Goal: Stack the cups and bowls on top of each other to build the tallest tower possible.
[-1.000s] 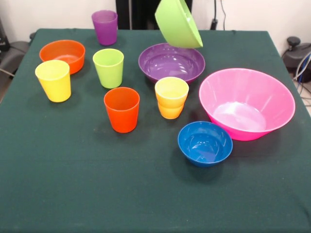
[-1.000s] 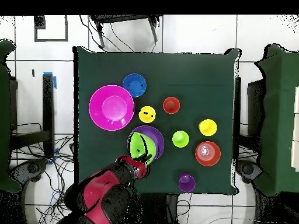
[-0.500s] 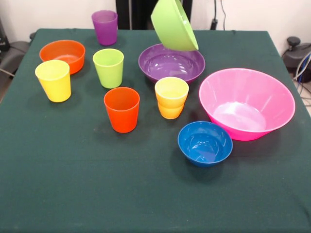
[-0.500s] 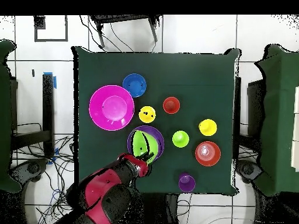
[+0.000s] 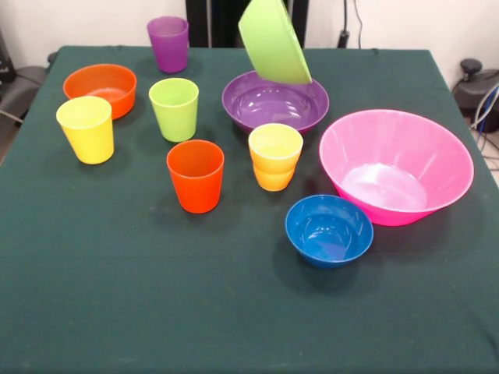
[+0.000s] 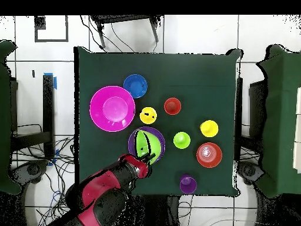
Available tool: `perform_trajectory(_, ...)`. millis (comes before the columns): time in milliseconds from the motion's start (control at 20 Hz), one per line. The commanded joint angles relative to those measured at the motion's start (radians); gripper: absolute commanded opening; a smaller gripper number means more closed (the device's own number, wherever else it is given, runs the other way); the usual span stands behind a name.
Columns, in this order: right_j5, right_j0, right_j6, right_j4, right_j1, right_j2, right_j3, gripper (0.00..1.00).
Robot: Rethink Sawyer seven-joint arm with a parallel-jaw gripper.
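Holding the lime green bowl (image 5: 274,40) by its rim, my gripper (image 6: 143,160) is clamped on it, steeply tilted above the purple bowl (image 5: 275,101). I judge it light, stiff and slippery, so the rim is the only sensible hold. It looks glossy, smooth-walled, slightly smaller than the purple one.

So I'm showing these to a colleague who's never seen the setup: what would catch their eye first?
Probably the lime green plastic bowl, held steeply tilted in the air above the glossy purple bowl at the table's far side. Next, the very large pink bowl at the right. The red and black arm reaches in toward the lifted bowl.
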Motion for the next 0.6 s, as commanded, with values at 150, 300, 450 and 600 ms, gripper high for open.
perform_trajectory(150, -0.057, 0.033, 0.225, 0.108, 0.124, 0.007, -0.066, 0.0)
perform_trajectory(300, -0.064, 0.043, 0.224, 0.129, 0.146, -0.006, -0.062, 0.0)
perform_trajectory(450, -0.076, 0.043, 0.22, 0.148, 0.158, -0.007, -0.059, 0.0)
perform_trajectory(600, -0.091, 0.047, 0.226, 0.178, 0.185, -0.007, -0.06, 0.0)
